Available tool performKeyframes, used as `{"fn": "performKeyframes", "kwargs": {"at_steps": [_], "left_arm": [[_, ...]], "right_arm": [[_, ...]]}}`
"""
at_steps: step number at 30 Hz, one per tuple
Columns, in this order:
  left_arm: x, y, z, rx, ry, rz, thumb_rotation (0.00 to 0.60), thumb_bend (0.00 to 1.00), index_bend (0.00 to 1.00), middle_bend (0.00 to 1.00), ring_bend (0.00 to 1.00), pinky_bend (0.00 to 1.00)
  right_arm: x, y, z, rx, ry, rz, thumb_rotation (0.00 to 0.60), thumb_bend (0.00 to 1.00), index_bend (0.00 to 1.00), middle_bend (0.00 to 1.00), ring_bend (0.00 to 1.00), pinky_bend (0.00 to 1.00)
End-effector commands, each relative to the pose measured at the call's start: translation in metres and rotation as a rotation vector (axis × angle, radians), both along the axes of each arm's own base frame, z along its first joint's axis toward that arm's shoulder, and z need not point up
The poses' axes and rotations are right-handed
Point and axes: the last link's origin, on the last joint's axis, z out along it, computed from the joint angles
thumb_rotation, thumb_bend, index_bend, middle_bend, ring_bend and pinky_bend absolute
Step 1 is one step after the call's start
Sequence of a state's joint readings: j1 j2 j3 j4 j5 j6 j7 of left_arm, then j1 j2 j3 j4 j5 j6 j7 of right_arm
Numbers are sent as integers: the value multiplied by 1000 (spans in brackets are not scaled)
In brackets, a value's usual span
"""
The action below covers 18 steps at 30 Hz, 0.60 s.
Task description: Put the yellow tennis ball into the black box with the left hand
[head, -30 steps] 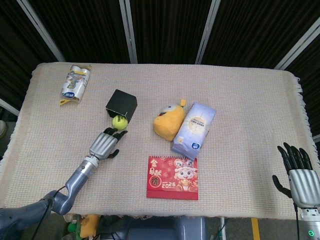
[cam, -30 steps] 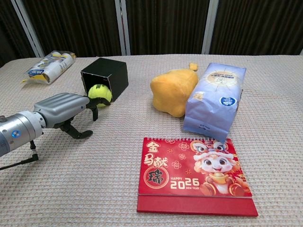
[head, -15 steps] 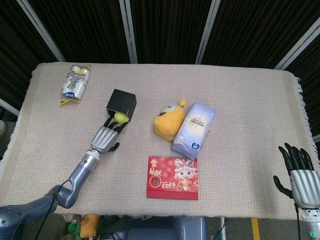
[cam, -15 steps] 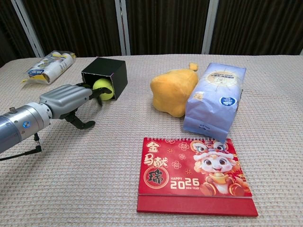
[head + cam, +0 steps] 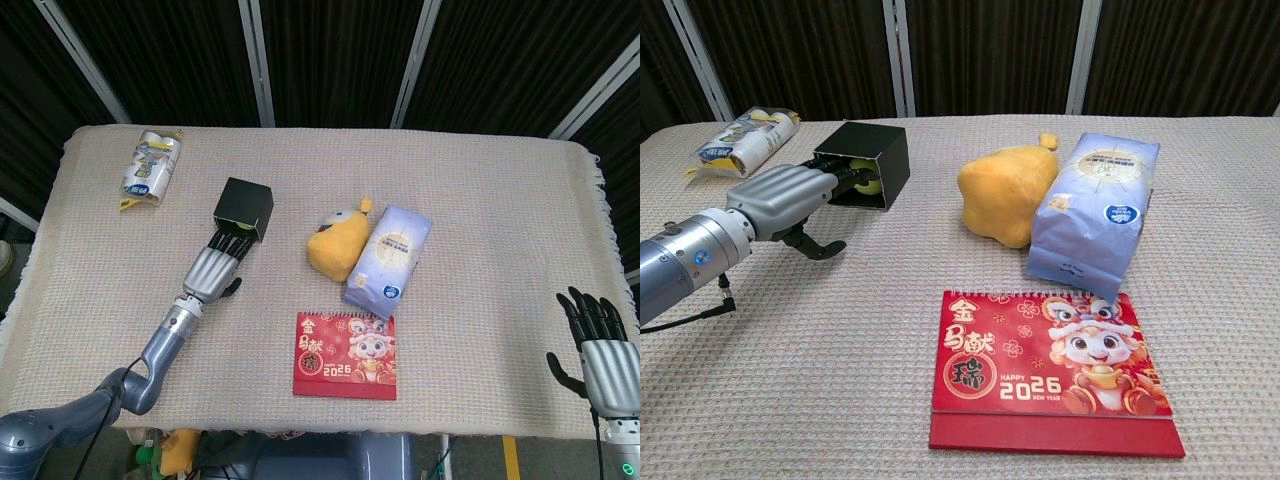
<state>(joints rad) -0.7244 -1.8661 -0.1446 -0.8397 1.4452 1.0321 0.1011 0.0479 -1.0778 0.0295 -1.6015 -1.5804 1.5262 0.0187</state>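
The black box (image 5: 244,206) (image 5: 872,149) lies on its side at the table's left of centre, its opening facing me. Only slivers of the yellow tennis ball (image 5: 866,183) show in the chest view, deep inside the box behind my fingers; the head view nearly hides it. My left hand (image 5: 212,270) (image 5: 780,195) lies flat at the opening, its straight fingers reaching in and touching the ball, with nothing gripped. At the table's near right corner my right hand (image 5: 598,348) is spread open and holds nothing.
A clear pack of white rolls lies at the far left. Right of the box sit a yellow plush toy (image 5: 338,243) (image 5: 1008,190) and a lilac bag (image 5: 388,256) (image 5: 1095,210). A red 2026 calendar (image 5: 345,355) (image 5: 1050,365) lies flat near the front edge.
My left hand has moved forward, pushing the ball from just outside the box's opening into the box. The right hand has stayed put.
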Motion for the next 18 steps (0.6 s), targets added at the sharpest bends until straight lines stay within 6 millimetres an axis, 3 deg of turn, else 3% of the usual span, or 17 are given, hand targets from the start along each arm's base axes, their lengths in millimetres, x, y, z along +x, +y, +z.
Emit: {"fn": "performKeyframes", "kwargs": {"at_steps": [1, 5, 8, 16, 18], "left_arm": [[-1, -5, 4, -2, -13, -14, 600, 325, 56, 96, 0, 0], [-8, -20, 16, -9, -12, -56, 600, 235, 45, 98, 0, 0], [-30, -44, 38, -11, 70, -54, 600, 170, 20, 88, 0, 0], [-70, -168, 134, 25, 30, -25, 600, 118, 1, 77, 0, 0], [-84, -189, 150, 50, 51, 11, 600, 106, 0, 77, 0, 0]], "right_arm": [[0, 0, -1, 1, 2, 0, 600, 381, 0, 0, 0, 0], [1, -1, -2, 3, 7, -1, 600, 382, 0, 0, 0, 0], [1, 0, -3, 4, 13, 0, 600, 382, 0, 0, 0, 0], [6, 3, -10, 11, 28, 15, 600, 381, 0, 0, 0, 0], [7, 4, -13, 16, 36, 21, 600, 382, 0, 0, 0, 0]]}}
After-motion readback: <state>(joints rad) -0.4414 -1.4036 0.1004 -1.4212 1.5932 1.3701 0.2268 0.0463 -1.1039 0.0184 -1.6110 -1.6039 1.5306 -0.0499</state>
